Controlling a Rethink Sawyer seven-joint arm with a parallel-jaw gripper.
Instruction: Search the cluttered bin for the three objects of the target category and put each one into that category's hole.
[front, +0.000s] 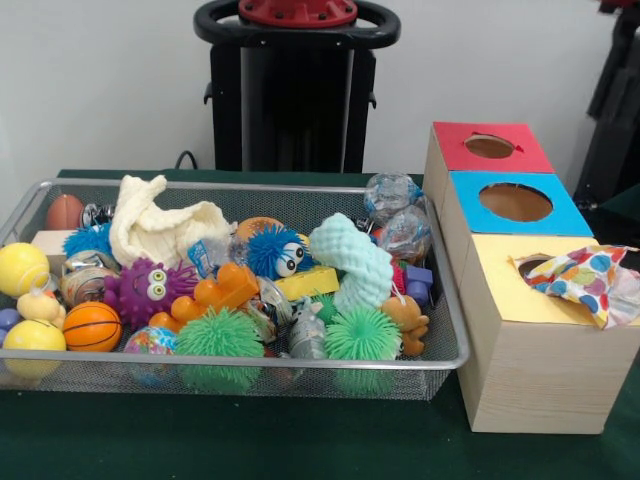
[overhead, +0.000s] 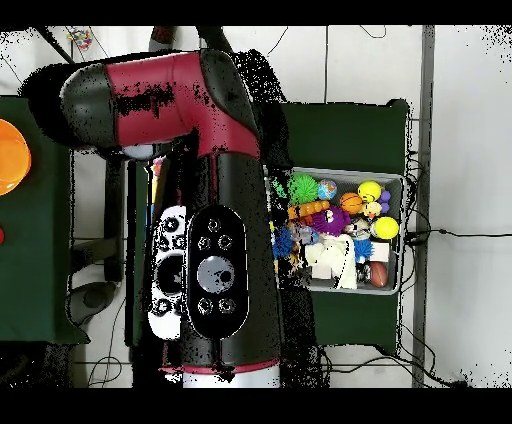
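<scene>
The silver wire-mesh bin (front: 250, 362) sits on the green table, full of toys; it also shows in the overhead view (overhead: 402, 232). One white polka-dot cloth bunch (front: 585, 280) lies on the yellow face of the pale wooden box (front: 500, 295), covering the right part of its round hole (front: 530, 265) and hanging over the box's right edge. I see no other polka-dot cloth among the toys. The gripper shows at the top right edge of the front view. In the overhead view the red and black arm (overhead: 190, 180) hides the boxes and the bin's left part.
A blue-faced box (front: 570, 218) and a red-faced box (front: 450, 140) stand behind the yellow one. In the bin lie a cream knitted cloth (front: 160, 230), shiny wrapped balls (front: 395, 195), spiky balls and yellow balls. The black pedestal (front: 295, 100) stands behind the bin.
</scene>
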